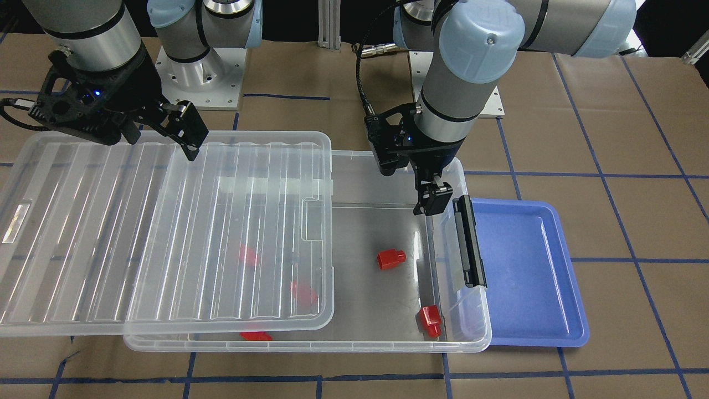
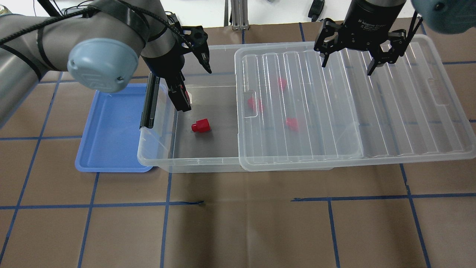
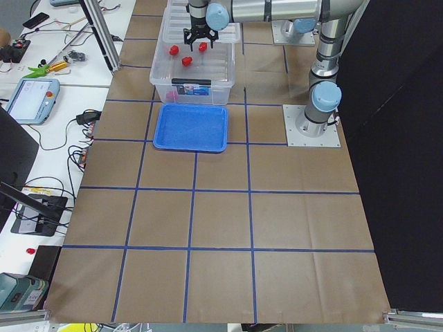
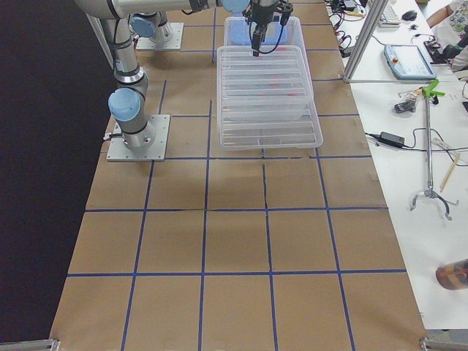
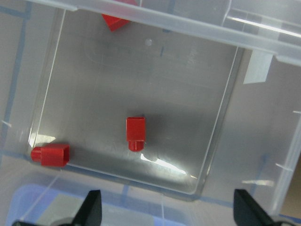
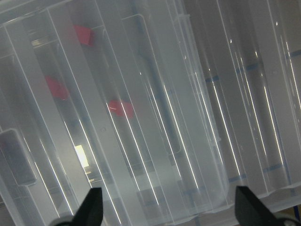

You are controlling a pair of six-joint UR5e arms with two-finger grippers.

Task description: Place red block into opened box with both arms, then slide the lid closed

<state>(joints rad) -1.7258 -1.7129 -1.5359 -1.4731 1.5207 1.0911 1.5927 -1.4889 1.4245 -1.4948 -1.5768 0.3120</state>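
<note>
Block [image 2: 200, 125] lies inside box [image 2: 193, 165], in the uncovered end. Lid [image 2: 390, 111] covers the rest, over other blocks [image 2: 292, 124]. Left claw [image 2: 196, 89], fingers apart, hangs above the open end. Right claw [image 2: 347, 69], fingers apart, hangs above lid. Tray [image 2: 111, 123] sits beside box.

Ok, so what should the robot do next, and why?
Probably lift the open, empty left gripper away from the uncovered end of the large clear plastic box. A small red plastic block already lies on the floor there, and the ribbed clear plastic lid covers only part of the box, so that gripper would likely block the lid sliding shut.
</note>
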